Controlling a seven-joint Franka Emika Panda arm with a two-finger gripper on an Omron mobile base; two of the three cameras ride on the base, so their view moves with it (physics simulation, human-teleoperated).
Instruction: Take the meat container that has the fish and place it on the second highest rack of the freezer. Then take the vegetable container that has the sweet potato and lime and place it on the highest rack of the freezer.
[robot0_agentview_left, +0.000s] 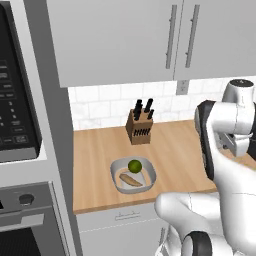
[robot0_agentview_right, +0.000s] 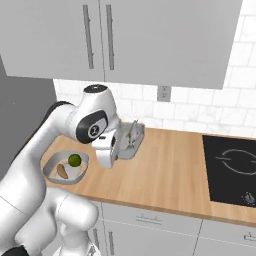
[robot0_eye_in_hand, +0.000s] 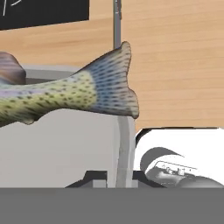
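Hand view: gripper (robot0_eye_in_hand: 119, 179) clamped on meat container (robot0_eye_in_hand: 124, 148) rim, fish (robot0_eye_in_hand: 74, 94) inside.

The fish (robot0_eye_in_hand: 65, 96) is cut off at the left edge of the hand view, its head unseen. In the right base view, the meat container (robot0_agentview_right: 131, 141) is half hidden behind the arm's wrist. The cooktop (robot0_agentview_right: 232, 170) is cropped at the right edge.

The white arm rises from the lower left of the right base view, bends at a dark-jointed elbow in the upper left and turns its wrist downward near the frame's centre. Its tool (robot0_agentview_right: 124, 145) is closed, clamped on a grey tray's rim.
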